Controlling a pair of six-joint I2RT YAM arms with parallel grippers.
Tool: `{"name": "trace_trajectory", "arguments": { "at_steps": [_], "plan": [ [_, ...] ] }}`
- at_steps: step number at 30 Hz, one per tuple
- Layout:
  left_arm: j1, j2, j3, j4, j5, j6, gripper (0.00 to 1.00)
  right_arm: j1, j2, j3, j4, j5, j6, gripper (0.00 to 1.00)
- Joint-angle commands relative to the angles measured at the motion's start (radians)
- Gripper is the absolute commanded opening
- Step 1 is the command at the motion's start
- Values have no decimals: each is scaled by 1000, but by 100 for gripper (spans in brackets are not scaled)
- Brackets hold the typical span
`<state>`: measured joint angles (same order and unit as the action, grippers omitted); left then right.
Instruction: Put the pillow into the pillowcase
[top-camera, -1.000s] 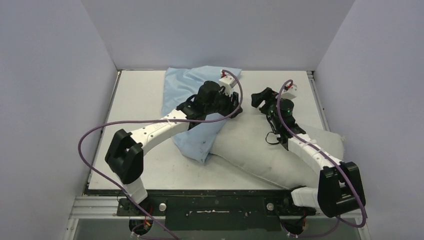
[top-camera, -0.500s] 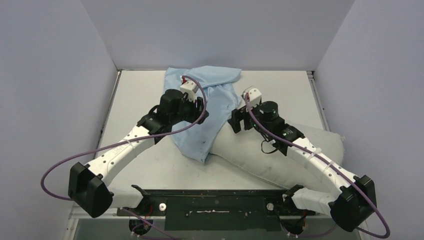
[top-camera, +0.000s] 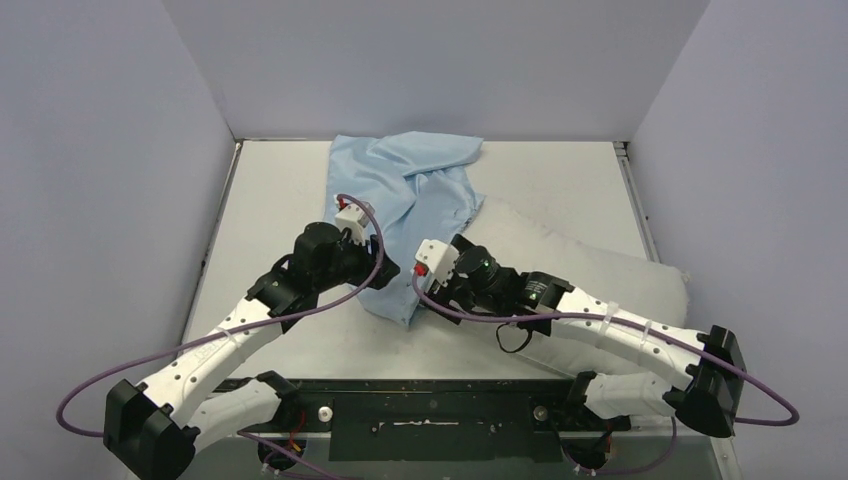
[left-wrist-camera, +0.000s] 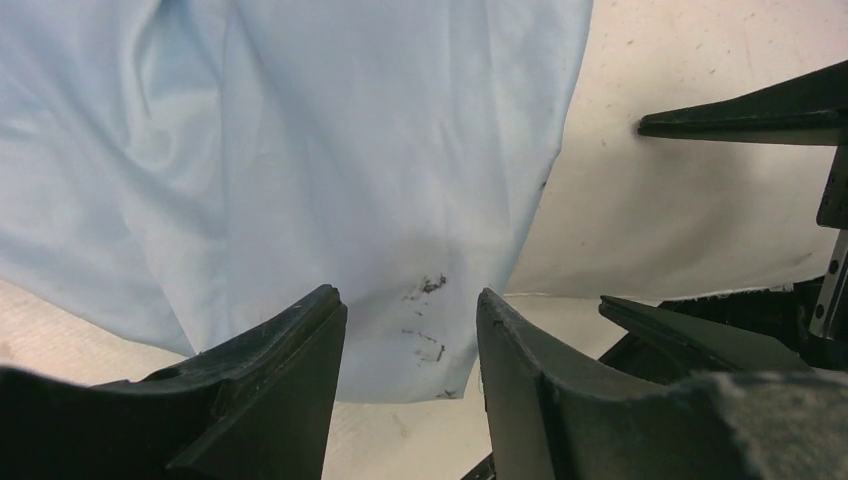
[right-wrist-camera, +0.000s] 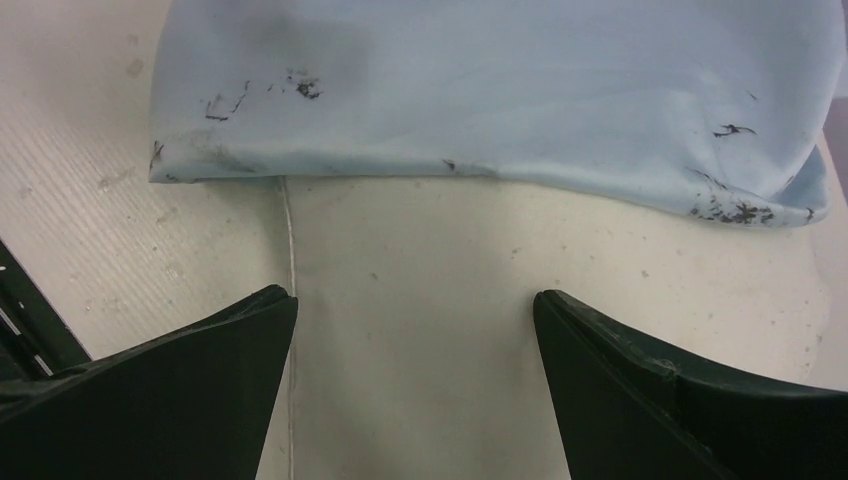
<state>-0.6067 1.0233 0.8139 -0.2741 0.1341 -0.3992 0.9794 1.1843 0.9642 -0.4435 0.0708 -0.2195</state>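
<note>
One pillowcase (top-camera: 405, 180), light blue and wrinkled, lies on the table (top-camera: 265, 200) from the far middle edge down toward the centre. Its near corner has dark smudges, seen in both wrist views. One pillow (top-camera: 600, 275), off-white and plump, lies diagonally from the table centre out to the right edge, partly under the right arm. The pillow's left end is overlapped by the pillowcase edge (right-wrist-camera: 500, 170); can't tell if that end is inside the case or just under it. Most of the pillow is bare.

Two arms, two grippers. The left gripper (left-wrist-camera: 405, 300) hovers over the pillowcase's near corner (left-wrist-camera: 400, 200), fingers moderately apart, nothing between them. The right gripper (right-wrist-camera: 415, 295) has its fingers spread wide and sits low over the pillow (right-wrist-camera: 420, 330) just beside the blue hem, gripping nothing. In the top view the two grippers are close together, left (top-camera: 380, 272) and right (top-camera: 437, 278), on either side of that corner. Two purple cables, one per arm (top-camera: 100, 385).
</note>
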Motion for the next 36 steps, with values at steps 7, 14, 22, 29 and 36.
{"name": "trace_trajectory", "arguments": {
  "at_steps": [7,14,22,29,36],
  "plan": [
    [5,-53,-91,118,64,-14,49,50,106,-66,240,272,-95,54],
    [-22,-17,-112,162,33,24,55,34,61,-85,449,198,19,0],
    [-115,62,-93,178,-175,55,58,-33,81,-56,552,168,190,0],
    [-149,126,-84,226,-270,61,57,-46,103,-38,595,154,295,0],
    [-175,160,-44,260,-266,91,21,-70,128,-50,652,159,438,0]
  ]
}}
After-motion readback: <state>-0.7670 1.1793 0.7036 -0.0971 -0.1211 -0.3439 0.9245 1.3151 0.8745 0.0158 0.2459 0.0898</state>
